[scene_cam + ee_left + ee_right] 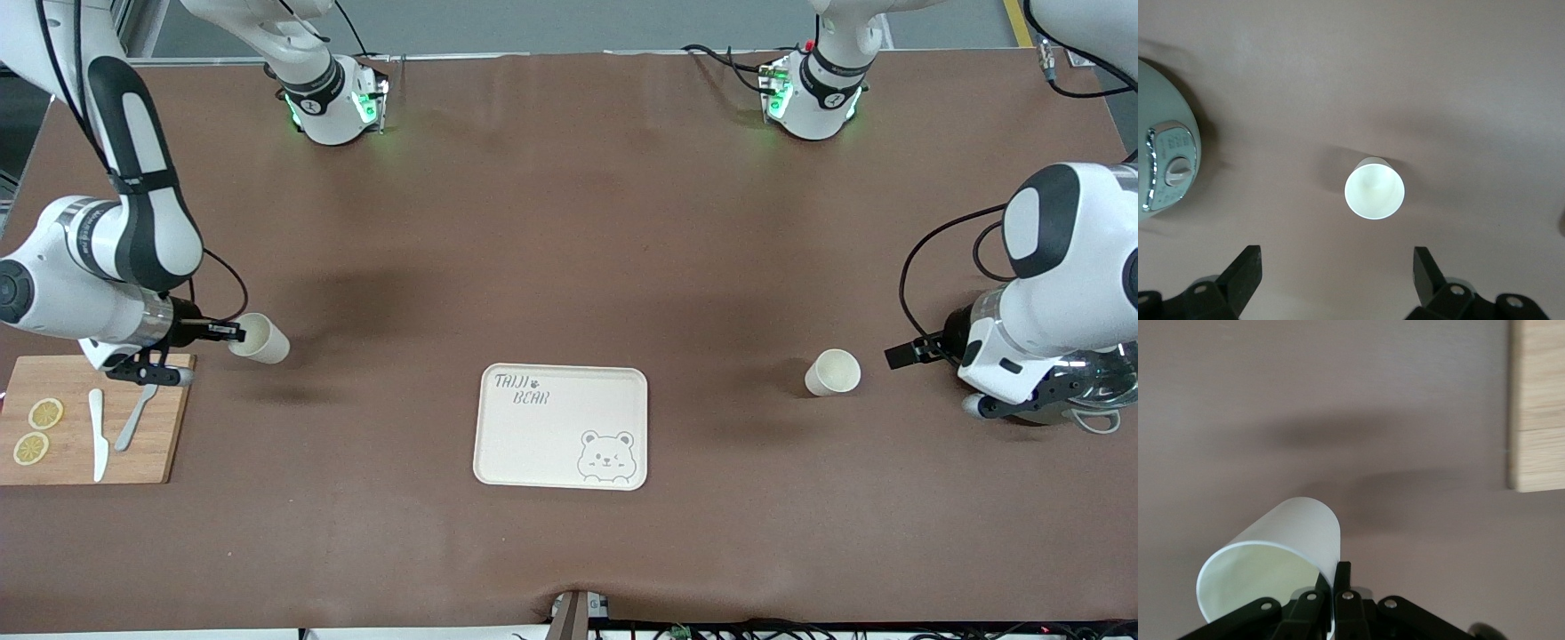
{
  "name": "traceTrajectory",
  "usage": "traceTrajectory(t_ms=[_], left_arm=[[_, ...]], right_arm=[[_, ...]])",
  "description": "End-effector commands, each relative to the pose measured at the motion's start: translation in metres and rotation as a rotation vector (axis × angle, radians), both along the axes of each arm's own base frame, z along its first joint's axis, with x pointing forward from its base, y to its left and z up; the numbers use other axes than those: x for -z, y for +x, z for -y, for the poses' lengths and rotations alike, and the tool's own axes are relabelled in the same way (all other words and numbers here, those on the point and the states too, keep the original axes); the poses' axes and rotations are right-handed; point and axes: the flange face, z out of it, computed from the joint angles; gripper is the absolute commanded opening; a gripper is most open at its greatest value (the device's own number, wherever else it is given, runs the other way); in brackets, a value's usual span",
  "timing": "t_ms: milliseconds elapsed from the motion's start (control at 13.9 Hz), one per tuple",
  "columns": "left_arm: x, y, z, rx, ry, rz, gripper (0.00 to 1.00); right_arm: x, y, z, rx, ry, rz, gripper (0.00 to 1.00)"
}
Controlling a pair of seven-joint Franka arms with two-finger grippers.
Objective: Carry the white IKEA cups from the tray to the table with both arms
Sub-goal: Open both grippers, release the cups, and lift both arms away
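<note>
One white cup [833,372] stands upright on the brown table toward the left arm's end. My left gripper [902,354] is open and empty high above the table, well away from it. In the left wrist view the cup [1374,188] lies ahead of the spread fingers [1245,273], apart from them. My right gripper [233,333] is shut on the rim wall of the second white cup [260,338] and holds it tilted over the table beside the cutting board. In the right wrist view one finger is inside that cup [1271,563] and one outside, at my right gripper [1336,587].
A cream bear-print tray [533,444] lies mid-table, nearer the front camera. A wooden cutting board [142,453] with lemon slices, a white knife and another utensil lies at the right arm's end. A round appliance [1165,153] with a glass lid [1098,382] sits under the left arm.
</note>
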Motion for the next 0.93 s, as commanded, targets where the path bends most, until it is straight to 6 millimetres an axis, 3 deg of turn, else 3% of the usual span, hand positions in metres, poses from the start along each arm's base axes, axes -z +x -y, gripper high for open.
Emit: traceTrajectory(t_ms=[0, 215, 431, 574, 646, 718, 861], left_arm=[[-0.028, -0.006, 0.005, 0.051, 0.023, 0.028, 1.00], [-0.055, -0.012, 0.003, 0.087, 0.027, 0.070, 1.00], [-0.080, -0.018, -0.002, 0.097, 0.033, 0.108, 1.00], [-0.098, -0.026, -0.005, 0.090, 0.041, 0.111, 1.00], [-0.107, -0.028, -0.007, 0.086, 0.044, 0.118, 1.00], [-0.119, -0.030, -0.009, 0.081, 0.045, 0.123, 1.00], [-0.140, -0.033, -0.013, 0.072, 0.048, 0.115, 1.00]], right_arm=[[0.017, -0.005, 0.012, -0.041, -0.001, 0.004, 0.00], [0.047, -0.018, 0.028, -0.106, 0.025, -0.038, 0.00], [0.047, -0.019, 0.028, -0.106, 0.026, -0.040, 0.00], [0.049, -0.018, 0.027, -0.109, 0.026, -0.042, 0.38], [0.048, -0.017, 0.027, -0.096, 0.030, -0.040, 0.74], [0.045, -0.015, 0.028, -0.089, 0.033, -0.044, 1.00], [0.024, -0.006, 0.025, -0.105, 0.055, -0.080, 1.00]])
